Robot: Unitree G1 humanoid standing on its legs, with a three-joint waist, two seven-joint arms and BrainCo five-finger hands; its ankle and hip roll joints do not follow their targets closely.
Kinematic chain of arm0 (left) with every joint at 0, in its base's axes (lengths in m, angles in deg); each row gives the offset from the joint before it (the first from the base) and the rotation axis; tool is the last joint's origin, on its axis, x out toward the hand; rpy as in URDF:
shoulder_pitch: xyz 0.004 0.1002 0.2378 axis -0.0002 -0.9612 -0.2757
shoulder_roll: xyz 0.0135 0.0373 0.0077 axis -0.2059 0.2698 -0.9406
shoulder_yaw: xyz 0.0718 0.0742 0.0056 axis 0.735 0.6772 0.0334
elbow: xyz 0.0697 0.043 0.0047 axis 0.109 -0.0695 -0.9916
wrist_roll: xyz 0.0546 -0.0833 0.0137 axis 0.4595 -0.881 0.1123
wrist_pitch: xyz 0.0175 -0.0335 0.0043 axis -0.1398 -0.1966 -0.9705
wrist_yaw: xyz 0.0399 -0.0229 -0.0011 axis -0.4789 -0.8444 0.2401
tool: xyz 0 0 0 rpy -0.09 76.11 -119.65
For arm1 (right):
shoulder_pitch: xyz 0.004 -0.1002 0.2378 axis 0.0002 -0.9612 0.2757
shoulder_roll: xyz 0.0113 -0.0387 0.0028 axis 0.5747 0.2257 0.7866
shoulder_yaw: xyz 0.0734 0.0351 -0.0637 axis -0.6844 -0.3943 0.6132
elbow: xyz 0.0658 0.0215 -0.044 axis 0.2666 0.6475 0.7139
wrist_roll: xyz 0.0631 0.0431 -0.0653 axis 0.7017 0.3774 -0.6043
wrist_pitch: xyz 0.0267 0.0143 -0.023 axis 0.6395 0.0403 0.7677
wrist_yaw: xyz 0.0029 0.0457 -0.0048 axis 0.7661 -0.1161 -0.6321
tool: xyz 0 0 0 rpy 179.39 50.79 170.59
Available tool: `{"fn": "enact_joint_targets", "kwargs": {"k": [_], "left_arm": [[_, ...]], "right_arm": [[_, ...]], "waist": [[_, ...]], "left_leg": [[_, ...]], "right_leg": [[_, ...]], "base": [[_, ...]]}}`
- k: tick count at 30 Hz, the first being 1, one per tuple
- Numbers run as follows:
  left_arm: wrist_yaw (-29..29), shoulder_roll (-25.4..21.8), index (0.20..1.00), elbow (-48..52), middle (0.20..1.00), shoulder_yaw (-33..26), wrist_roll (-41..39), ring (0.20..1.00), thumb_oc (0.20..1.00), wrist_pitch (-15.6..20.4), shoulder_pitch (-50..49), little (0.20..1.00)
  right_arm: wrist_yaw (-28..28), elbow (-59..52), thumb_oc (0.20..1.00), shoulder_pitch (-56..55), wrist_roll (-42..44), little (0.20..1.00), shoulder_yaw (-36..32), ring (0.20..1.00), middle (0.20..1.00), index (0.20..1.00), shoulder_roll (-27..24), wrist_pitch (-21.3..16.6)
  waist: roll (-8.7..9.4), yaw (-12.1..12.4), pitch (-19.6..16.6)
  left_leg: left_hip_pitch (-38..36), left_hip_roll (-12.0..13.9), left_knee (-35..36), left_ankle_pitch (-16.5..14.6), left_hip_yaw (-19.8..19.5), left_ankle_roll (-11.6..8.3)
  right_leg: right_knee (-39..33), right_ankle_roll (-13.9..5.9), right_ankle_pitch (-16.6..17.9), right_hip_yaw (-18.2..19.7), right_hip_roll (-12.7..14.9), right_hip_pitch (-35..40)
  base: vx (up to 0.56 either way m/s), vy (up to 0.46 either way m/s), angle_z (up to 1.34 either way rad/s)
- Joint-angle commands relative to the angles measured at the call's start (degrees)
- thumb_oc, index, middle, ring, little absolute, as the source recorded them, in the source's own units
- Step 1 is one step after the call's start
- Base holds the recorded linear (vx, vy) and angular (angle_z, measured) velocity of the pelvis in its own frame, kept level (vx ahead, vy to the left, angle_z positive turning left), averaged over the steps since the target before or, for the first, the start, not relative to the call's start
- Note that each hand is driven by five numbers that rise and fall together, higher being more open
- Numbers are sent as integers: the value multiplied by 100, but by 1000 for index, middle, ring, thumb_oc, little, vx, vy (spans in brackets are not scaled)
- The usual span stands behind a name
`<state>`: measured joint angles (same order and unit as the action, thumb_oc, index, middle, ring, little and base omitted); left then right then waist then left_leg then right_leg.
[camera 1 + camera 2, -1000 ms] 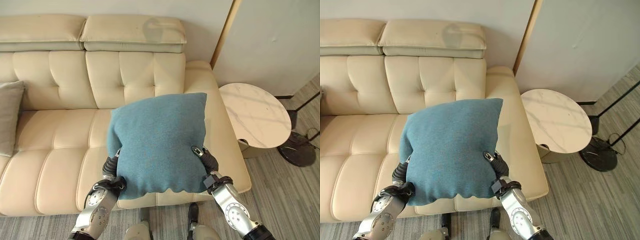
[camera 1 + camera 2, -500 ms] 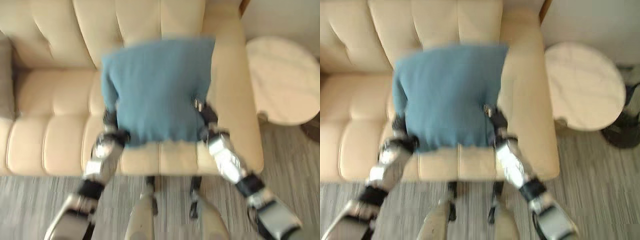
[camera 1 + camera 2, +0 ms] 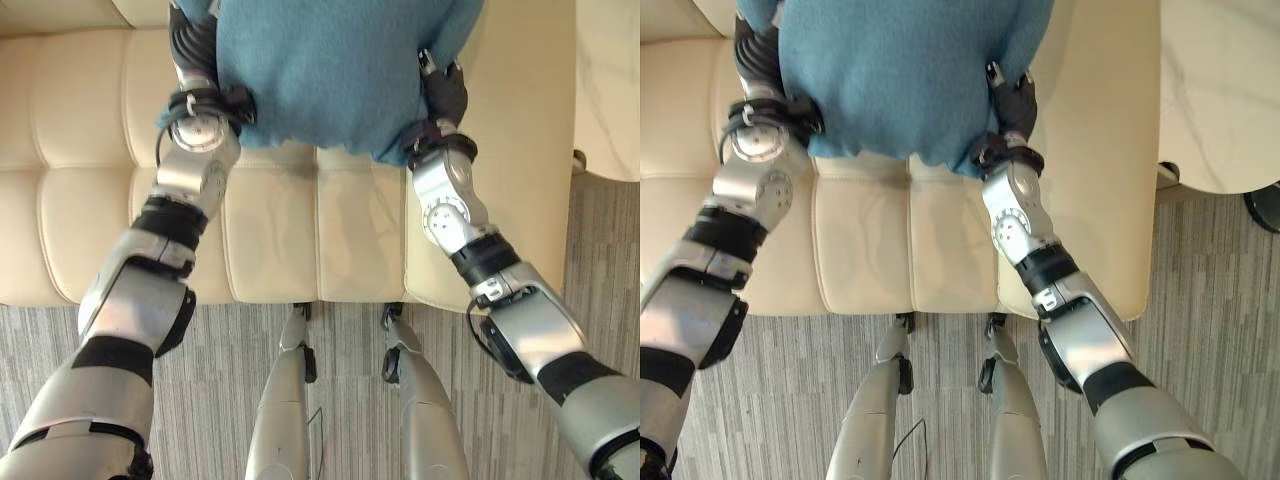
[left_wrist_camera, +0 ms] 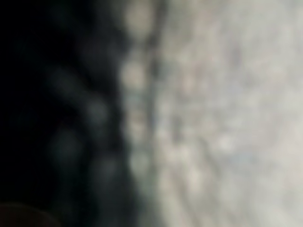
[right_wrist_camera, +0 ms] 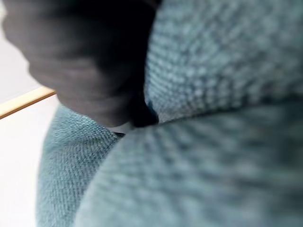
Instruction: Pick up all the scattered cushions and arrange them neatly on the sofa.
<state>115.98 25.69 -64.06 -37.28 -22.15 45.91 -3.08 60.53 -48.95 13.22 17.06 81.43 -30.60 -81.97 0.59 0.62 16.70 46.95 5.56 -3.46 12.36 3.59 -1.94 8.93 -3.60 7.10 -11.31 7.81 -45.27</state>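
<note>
At the left of the head views the left hand (image 3: 190,45) presses against the near left corner of the teal cushion (image 3: 330,60); its dark ribbed cover shows, but the fingers are tucked behind the fabric, so whether they are clenched on it or lie flat I cannot tell, and the left wrist view is too blurred to settle it. The cushion hangs between the two hands above the seat of the cream sofa (image 3: 270,240), its lower edge over the seat panels and apparently not resting on them. To the right, the right hand (image 3: 443,92) sits at the cushion's near right corner, a dark-tipped finger lying on the front face, and the right wrist view shows teal weave bunched close against the hand; I judge it to be grasping the fabric. Further right stands a pale round surface (image 3: 608,90) beside the sofa's arm. By my reading, this cushion is lifted and carried over the sofa but not yet set down and squared against the backrest; whether others lie scattered cannot be judged here.
</note>
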Motion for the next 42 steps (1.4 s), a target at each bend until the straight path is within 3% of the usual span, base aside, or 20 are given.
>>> {"fn": "enact_joint_targets", "kwargs": {"k": [1,5,8,17,18,21,25,32,42], "left_arm": [[58,392,1000,-84,1000,918,1013,1000,1000,401,1605,1000],[403,225,1000,-315,1000,1167,1886,1000,1000,157,2007,1000],[486,119,1000,-187,1000,1164,2058,1000,1000,80,1959,1000],[42,-416,1000,-896,1000,1113,1427,1000,1000,-24,1762,1000],[-62,-718,1000,-1102,1000,1182,1525,1000,1000,-175,1680,1000],[-56,-1049,1000,-1363,1000,1214,1805,1000,1000,-322,1517,1000],[-146,-1049,1000,-1532,1000,773,1124,1000,1000,-255,1247,1000],[-439,-1292,1000,-1608,1000,507,490,1000,1000,-247,1066,1000],[-540,-1602,1000,-1773,1000,845,920,1000,1000,-335,1180,1000]], "right_arm": [[150,280,1000,1790,-597,1000,332,1000,1000,1000,960,-461],[150,742,1000,1824,-753,1000,342,1000,1000,1000,567,-246],[163,766,1000,1696,-783,1000,345,1000,1000,1000,536,-206],[211,1396,1000,1394,-1301,1000,797,1000,1000,1000,197,418],[184,1440,1000,1214,-1494,1000,791,1000,1000,1000,39,596],[134,1409,1000,1049,-1686,1000,769,1000,1000,1000,-167,644],[7,1587,1000,990,-1553,1000,587,1000,1000,1000,-321,700],[-119,1776,1000,804,-1503,1000,293,1000,1000,1000,-500,795],[7,1914,1000,731,-2244,1000,855,1000,1000,1000,-782,1151]], "waist": [[346,73,-66],[426,122,14],[465,147,31],[459,154,72],[443,149,97],[446,147,193],[450,154,307],[417,143,370],[418,121,439]], "left_leg": [[-327,-259,-506,-1342,-215,-216],[-347,-284,-374,-1278,-286,-228],[-381,-295,-362,-1285,-291,-224],[-697,-337,-354,-1290,-242,-173],[-790,-337,-360,-1293,-233,-168],[-776,-334,-438,-1302,-225,-161],[-711,-329,-505,-1302,-246,-159],[-693,-325,-569,-1321,-250,-155],[-585,-299,-644,-1303,-248,-149]], "right_leg": [[268,-517,-845,160,184,273],[125,-563,-808,76,171,363],[46,-582,-787,49,173,439],[-146,-525,-711,45,135,859],[-185,-520,-700,54,130,997],[-173,-475,-694,65,117,1004],[-156,-422,-732,65,90,962],[-128,-400,-741,81,68,978],[-98,-350,-743,75,51,890]], "base": [[22,4,17],[20,-48,15],[17,-15,14],[0,18,-1],[-15,42,-1],[-35,32,-1],[-28,5,-2],[0,0,0],[0,0,0]]}}
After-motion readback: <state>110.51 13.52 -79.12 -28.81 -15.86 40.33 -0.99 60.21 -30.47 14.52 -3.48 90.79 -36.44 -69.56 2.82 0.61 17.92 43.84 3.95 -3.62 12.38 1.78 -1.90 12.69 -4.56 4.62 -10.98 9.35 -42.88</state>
